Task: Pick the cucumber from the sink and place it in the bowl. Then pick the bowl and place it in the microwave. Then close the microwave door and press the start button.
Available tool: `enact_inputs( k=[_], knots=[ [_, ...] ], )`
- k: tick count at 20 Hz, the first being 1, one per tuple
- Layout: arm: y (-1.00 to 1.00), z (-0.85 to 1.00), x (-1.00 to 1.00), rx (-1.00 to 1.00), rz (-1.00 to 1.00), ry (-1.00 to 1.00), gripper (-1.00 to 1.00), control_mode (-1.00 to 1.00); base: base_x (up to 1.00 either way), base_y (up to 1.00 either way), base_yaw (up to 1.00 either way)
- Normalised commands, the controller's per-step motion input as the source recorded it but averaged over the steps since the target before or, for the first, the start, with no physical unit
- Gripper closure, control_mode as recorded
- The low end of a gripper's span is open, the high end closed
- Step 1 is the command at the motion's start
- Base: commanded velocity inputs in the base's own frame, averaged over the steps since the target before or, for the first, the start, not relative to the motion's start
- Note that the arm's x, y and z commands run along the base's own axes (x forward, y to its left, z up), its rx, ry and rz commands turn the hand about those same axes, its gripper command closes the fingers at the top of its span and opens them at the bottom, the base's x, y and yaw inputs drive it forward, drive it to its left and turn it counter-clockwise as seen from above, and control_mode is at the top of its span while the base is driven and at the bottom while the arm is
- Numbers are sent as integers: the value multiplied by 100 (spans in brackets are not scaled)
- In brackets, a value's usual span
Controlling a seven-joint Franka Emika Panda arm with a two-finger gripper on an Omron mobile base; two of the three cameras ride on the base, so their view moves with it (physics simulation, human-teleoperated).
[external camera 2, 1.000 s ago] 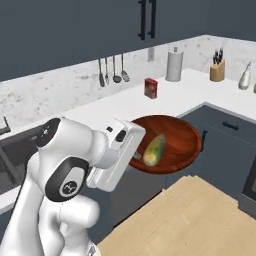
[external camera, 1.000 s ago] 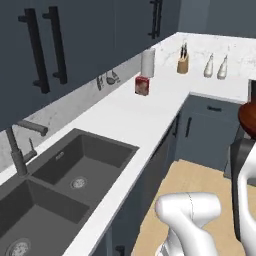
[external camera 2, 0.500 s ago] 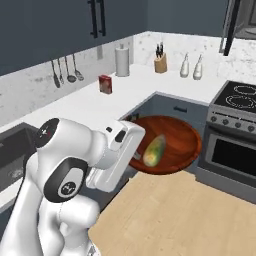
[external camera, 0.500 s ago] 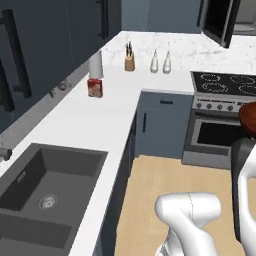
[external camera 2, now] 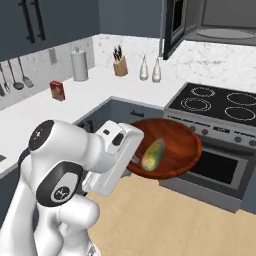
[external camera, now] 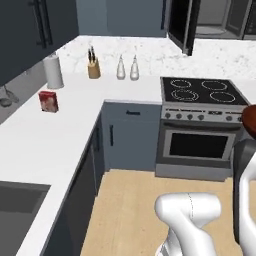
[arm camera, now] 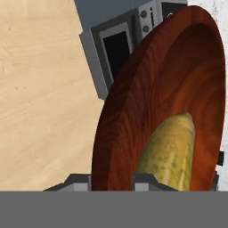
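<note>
My gripper [external camera 2: 134, 161] is shut on the near rim of the reddish-brown bowl [external camera 2: 172, 142], holding it up in front of the stove. The yellow-green cucumber [external camera 2: 152, 154] lies inside the bowl. In the hand view the bowl [arm camera: 156, 98] looms large with the cucumber [arm camera: 171, 149] in it, and the rim sits between my fingertips [arm camera: 142, 180]. The bowl's edge [external camera: 248, 117] peeks in at the right of the left base view. The black microwave [external camera 2: 220, 22] hangs above the stove, its door [external camera 2: 172, 27] swung open. A corner of the dark sink [external camera: 20, 200] lies at the lower left.
A four-ring stove [external camera 2: 215, 102] with an oven [external camera: 197, 145] below stands under the microwave. On the white counter [external camera: 45, 135] are a knife block [external camera: 93, 67], two bottles [external camera: 127, 67], a paper towel roll [external camera: 53, 71] and a red box [external camera: 49, 101]. Wooden floor [external camera: 135, 200] is open before the cabinets.
The whole picture has swung away from the sink toward the stove and microwave, so the base has moved. The bowl with the cucumber stays in my grip.
</note>
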Motion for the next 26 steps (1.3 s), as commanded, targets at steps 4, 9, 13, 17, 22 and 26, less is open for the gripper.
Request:
enact_inputs(
  k=[4, 9, 13, 17, 22, 26],
  knots=[
    [0, 0, 0, 0, 0, 0, 100, 100, 79, -89, -1],
    [0, 0, 0, 0, 0, 0, 100, 100, 79, -78, 0],
    [0, 0, 0, 0, 0, 0, 100, 100, 86, -52, 0],
    [0, 0, 0, 0, 0, 0, 100, 100, 73, -37, 0],
    [0, 0, 0, 0, 0, 0, 100, 100, 74, -13, -3],
    [0, 0, 0, 0, 0, 0, 100, 100, 35, -47, 0]
  ],
)
